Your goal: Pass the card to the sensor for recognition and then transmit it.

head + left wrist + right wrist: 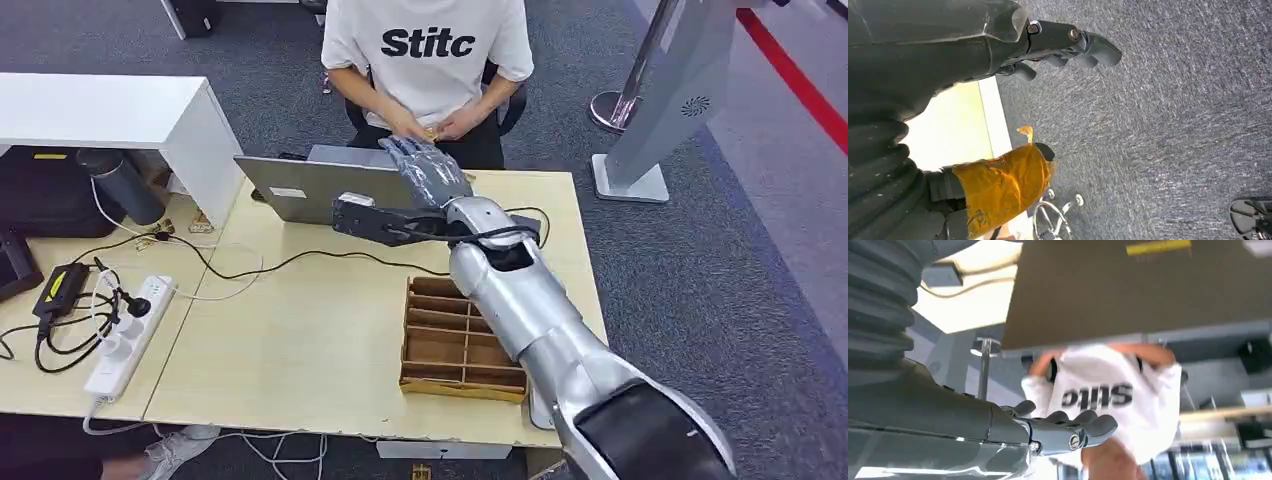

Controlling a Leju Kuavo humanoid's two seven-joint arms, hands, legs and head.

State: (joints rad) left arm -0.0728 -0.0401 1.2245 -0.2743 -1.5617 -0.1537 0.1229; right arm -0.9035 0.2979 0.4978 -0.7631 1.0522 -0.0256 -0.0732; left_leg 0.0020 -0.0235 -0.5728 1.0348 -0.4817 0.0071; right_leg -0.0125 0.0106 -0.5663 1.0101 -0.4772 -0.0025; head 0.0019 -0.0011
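Looks like the handover is basically wrapping up: the right robot hand (425, 168) is reaching over the laptop (310, 188) toward the person (430, 60), whose hands are holding something small and yellowish, probably the card (431, 131). The robot hand's fingers are spreading loosely, gripping nothing. The left robot hand (1068, 47) is hanging over the carpet, fingers extended, also gripping nothing.

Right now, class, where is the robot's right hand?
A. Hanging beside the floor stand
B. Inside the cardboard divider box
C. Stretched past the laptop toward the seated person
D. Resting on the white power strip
C: the right hand reaches over the laptop edge toward the person's hands, well beyond the divider box.
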